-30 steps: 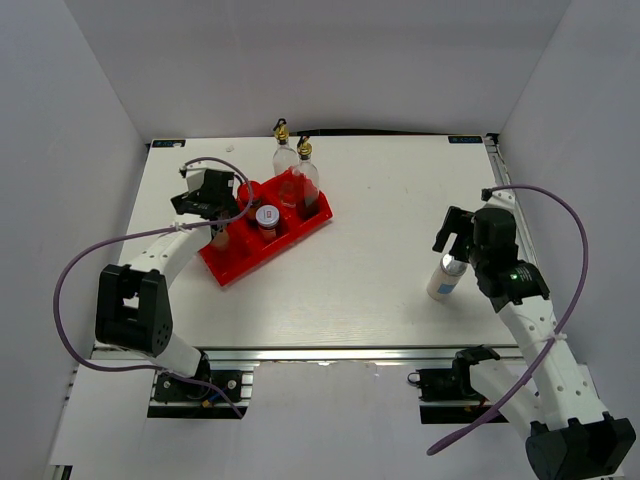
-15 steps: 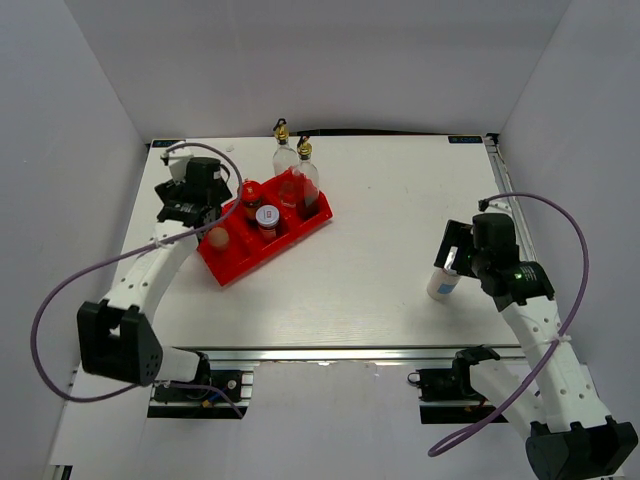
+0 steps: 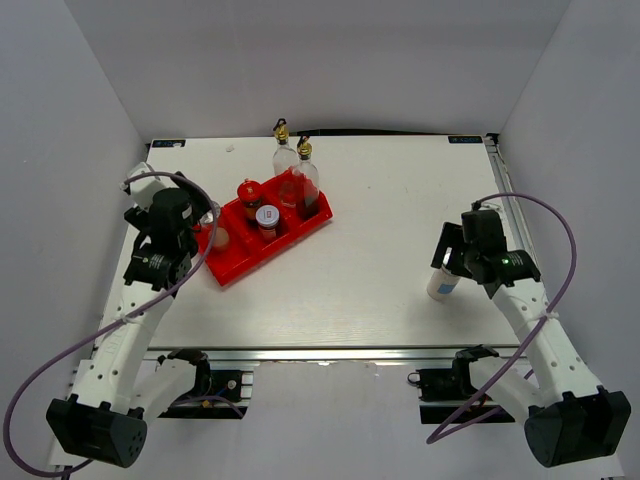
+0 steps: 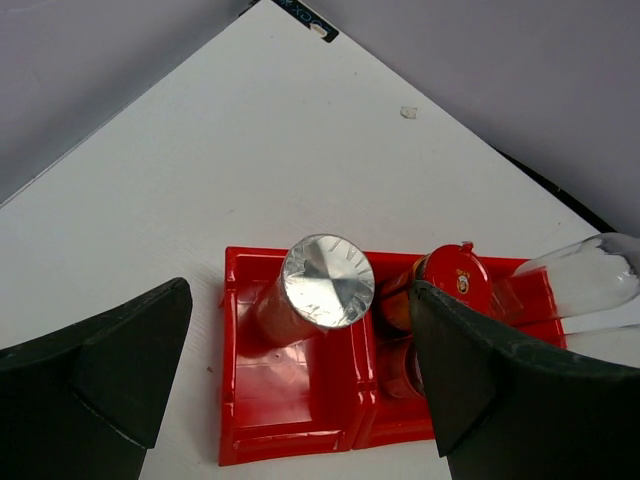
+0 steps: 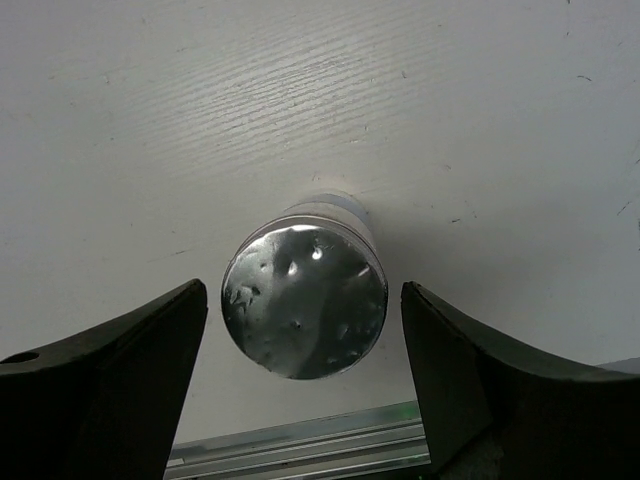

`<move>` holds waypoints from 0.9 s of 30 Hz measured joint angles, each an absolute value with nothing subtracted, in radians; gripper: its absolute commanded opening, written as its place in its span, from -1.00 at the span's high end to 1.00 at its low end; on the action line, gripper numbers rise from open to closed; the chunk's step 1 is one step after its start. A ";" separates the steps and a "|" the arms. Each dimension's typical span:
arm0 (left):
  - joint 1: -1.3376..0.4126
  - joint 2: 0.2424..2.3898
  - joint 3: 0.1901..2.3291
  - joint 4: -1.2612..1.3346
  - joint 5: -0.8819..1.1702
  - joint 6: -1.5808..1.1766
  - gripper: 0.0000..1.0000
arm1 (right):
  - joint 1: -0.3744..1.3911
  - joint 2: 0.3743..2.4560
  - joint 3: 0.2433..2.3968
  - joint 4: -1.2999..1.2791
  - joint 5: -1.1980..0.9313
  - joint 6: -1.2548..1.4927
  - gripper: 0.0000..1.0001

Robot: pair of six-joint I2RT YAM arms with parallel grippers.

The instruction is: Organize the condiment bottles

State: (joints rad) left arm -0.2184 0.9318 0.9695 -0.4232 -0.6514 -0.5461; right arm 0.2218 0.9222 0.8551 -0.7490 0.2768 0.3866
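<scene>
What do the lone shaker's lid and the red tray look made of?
Shaker lid: probably thin metal, shiny silver, with small dents and bright glints. Red tray: likely moulded plastic, glossy, with soft highlights along its rounded walls.

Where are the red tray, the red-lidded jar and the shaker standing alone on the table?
red tray (image 3: pixel 236 264), top external view, a bare red part at its near end.
red-lidded jar (image 3: pixel 249 189), top external view, on its red lid.
lone shaker (image 5: pixel 305 300), right wrist view, middle of its silver lid.
</scene>
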 measured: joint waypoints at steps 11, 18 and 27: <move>-0.218 0.924 0.937 -0.440 -0.672 -0.571 -0.96 | 0.222 0.959 0.834 -0.743 0.266 0.405 0.05; -0.218 0.908 0.921 -0.434 -0.674 -0.576 -0.97 | 0.229 0.959 0.836 -0.738 0.237 0.382 0.56; -0.218 0.909 0.920 -0.434 -0.674 -0.587 -0.96 | 0.676 1.045 0.944 -0.616 0.106 0.300 0.75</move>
